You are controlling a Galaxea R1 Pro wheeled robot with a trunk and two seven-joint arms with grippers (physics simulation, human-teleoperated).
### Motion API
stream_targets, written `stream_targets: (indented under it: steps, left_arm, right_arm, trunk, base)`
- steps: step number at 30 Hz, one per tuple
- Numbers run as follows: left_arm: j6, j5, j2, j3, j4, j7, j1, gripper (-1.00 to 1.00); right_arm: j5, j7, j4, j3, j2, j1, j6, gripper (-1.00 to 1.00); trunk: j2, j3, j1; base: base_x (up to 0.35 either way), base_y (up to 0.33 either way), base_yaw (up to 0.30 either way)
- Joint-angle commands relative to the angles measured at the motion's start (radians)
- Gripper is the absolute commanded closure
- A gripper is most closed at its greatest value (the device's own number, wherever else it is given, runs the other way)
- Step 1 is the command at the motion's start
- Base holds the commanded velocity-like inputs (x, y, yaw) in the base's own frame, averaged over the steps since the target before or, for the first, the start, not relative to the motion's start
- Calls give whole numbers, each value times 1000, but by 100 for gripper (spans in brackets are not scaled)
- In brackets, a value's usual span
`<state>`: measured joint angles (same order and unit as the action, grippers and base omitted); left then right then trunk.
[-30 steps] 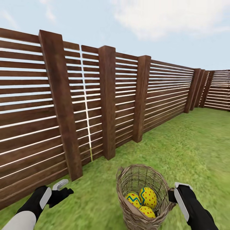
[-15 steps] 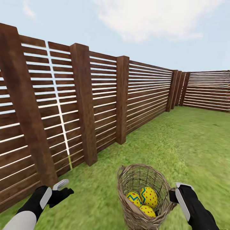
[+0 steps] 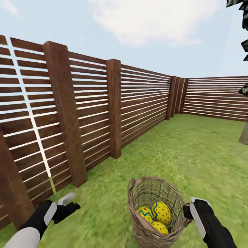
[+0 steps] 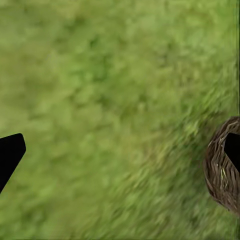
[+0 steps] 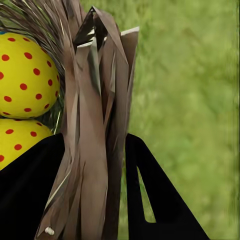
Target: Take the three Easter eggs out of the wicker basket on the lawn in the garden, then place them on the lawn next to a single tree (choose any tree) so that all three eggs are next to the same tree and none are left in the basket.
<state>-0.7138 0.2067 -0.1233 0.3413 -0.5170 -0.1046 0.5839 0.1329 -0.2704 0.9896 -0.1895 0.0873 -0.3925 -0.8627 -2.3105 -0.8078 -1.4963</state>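
The wicker basket [image 3: 151, 193] sits low in the head view, with my right gripper [image 3: 187, 210] shut on its rim. Inside lie three yellow Easter eggs: one with a blue zigzag [image 3: 145, 213], one with blue band and red dots [image 3: 161, 212], and a red-dotted one [image 3: 159, 227]. The right wrist view shows the woven wall [image 5: 95, 125] pinched between black fingers [image 5: 150, 200], with dotted eggs [image 5: 25, 75] beside it. My left gripper [image 3: 70, 203] hangs open over the lawn [image 3: 193, 155], left of the basket. A tree trunk [image 3: 244, 134] stands at the right edge.
A dark brown slatted fence [image 3: 86, 110] with thick posts runs along the left and turns across the far back of the garden. Open grass stretches ahead and to the right. In the left wrist view the basket's side [image 4: 220, 170] shows over blurred grass.
The camera has swung to the right: the fence has slid left in the picture and a tree has come in at the right edge. Both grippers and the basket keep their places relative to me.
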Motion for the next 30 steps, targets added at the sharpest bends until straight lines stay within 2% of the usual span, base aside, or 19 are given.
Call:
stream_targets:
  steps: [1, 9, 14, 20, 25, 30]
  left_arm:
    - [-7, -3, 1, 6, -1, -4, 1, -100]
    - [-7, -3, 2, 5, -1, -6, 1, -100]
    - [-7, -3, 2, 5, -1, -6, 1, -100]
    - [-7, -3, 9, 5, -1, -6, 1, -100]
    - [-9, -2, 27, 5, 11, -17, 1, -100]
    - [-7, -4, 68, 5, 53, -76, 1, -100]
  right_arm:
    - [21, -7, 0, 1, 0, -1, 1, 100]
    - [22, -7, 0, -2, 1, 0, 1, 100]
    - [21, -7, 0, -46, 2, 0, 0, 100]
    - [21, -7, 0, -52, 2, -1, 0, 100]
    - [22, 1, 0, -54, 2, 0, 8, 100]
    - [22, 9, -19, -54, 16, 0, 13, 100]
  trunk:
    - [-1, -1, 0]
    - [-1, -1, 0]
    - [-1, -1, 0]
    - [-1, -1, 0]
    - [-1, -1, 0]
    - [-1, -1, 0]
  base:
    - [229, -246, -269]
    - [230, -246, -272]
    - [230, -246, -272]
    - [230, -246, -272]
    - [231, -246, -268]
    - [234, -246, -234]
